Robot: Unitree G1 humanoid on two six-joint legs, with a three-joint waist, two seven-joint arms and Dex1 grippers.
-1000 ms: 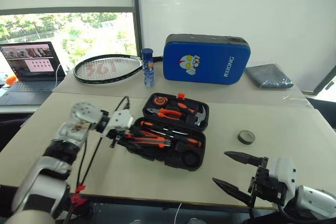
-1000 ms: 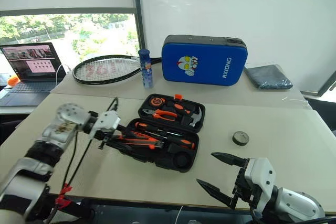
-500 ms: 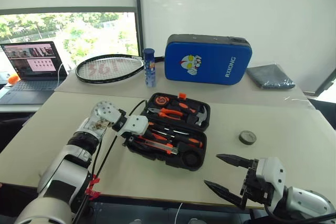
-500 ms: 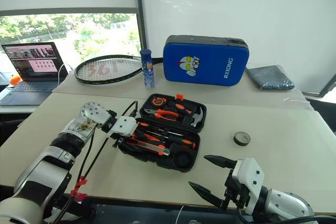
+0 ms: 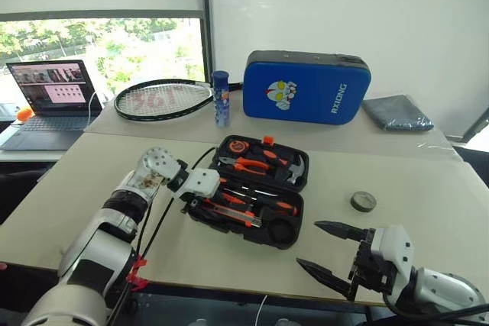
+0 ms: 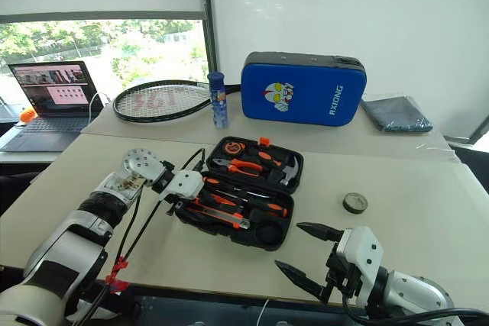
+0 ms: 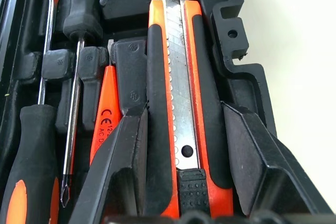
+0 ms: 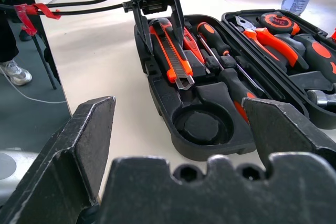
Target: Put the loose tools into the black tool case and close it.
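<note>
The black tool case [image 8: 157, 95] lies open mid-table, its lid holding pliers, a hammer and a tape measure [image 5: 235, 145]. The orange-and-black utility knife [image 7: 178, 103] lies in a slot of the lower tray, beside the slim orange tester screwdriver [image 7: 107, 114] and two orange-black-handled screwdrivers [image 5: 267, 202]. My left gripper [image 5: 208, 198] reaches in from the case's left end; its fingers [image 7: 131, 145] stand open on both sides of the knife. The small black tape roll [image 5: 363, 201] lies loose on the table right of the case. My right gripper [image 5: 309, 243] hovers open near the front edge, holding nothing.
At the back stand a blue padded case [image 5: 306, 88], a tennis racket [image 5: 160, 101], a blue bottle [image 5: 221, 97], a laptop [image 5: 53, 93] and a folded grey cloth [image 5: 397, 112]. A black cable with red tape [image 5: 137, 271] hangs from my left arm.
My left gripper has shifted slightly right and down over the case's left end, staying around the knife. The right gripper stays open and in place. The camera view has shifted a little.
</note>
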